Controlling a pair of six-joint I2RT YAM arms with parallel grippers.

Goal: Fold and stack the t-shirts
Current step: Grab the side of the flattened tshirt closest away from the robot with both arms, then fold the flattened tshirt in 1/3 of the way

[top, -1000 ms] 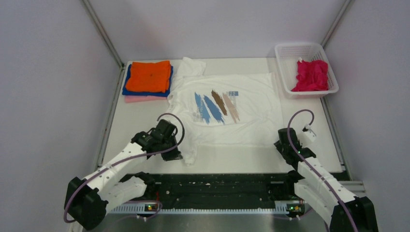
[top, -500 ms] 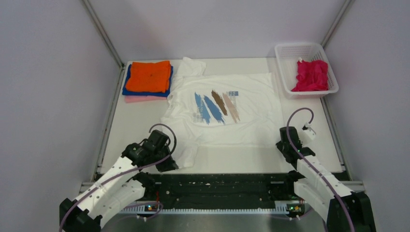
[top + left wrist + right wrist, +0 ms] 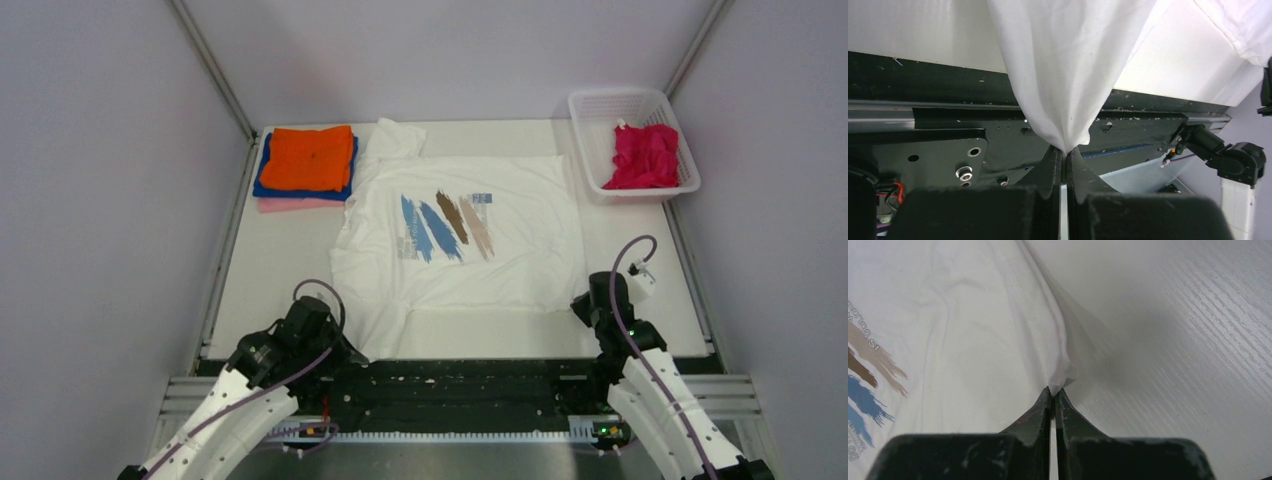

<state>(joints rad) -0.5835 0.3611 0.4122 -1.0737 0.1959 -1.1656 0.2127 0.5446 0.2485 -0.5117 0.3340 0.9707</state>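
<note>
Presently left hand (image 3: 1064,151) and right hand (image 3: 1053,391) each clamp a near corner of white t-shirt (image 3: 500,265). Pinches seem thin; uneven tug may slip one, skewing fold.

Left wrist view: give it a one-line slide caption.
Left gripper, fingers shut on a corner of the white t-shirt, holds the cloth taut past the table edge.

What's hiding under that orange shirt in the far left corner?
Under the orange shirt a blue shirt shows at its left and near edges, with a pink shirt lowest. Their middles are covered.
</note>
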